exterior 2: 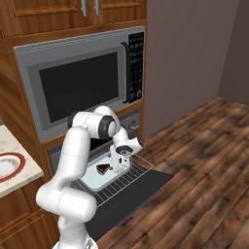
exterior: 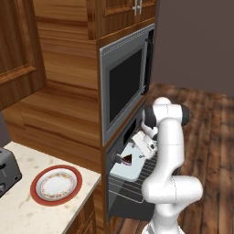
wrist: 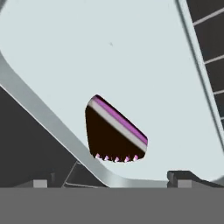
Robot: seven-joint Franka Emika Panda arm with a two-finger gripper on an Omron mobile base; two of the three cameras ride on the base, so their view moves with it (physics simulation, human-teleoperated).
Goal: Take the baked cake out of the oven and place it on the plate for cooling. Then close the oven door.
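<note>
The oven under the microwave has its oven door dropped open, with a wire rack pulled out carrying a pale baking tray. On the surface to the left sits the red-rimmed plate. The gripper hovers spread wide over the baked cake, which lies on the tray near its corner.

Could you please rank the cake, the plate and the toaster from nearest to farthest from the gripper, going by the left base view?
1. cake, on the oven tray under the gripper.
2. plate, on the counter, leftward.
3. toaster, at the left edge.
</note>
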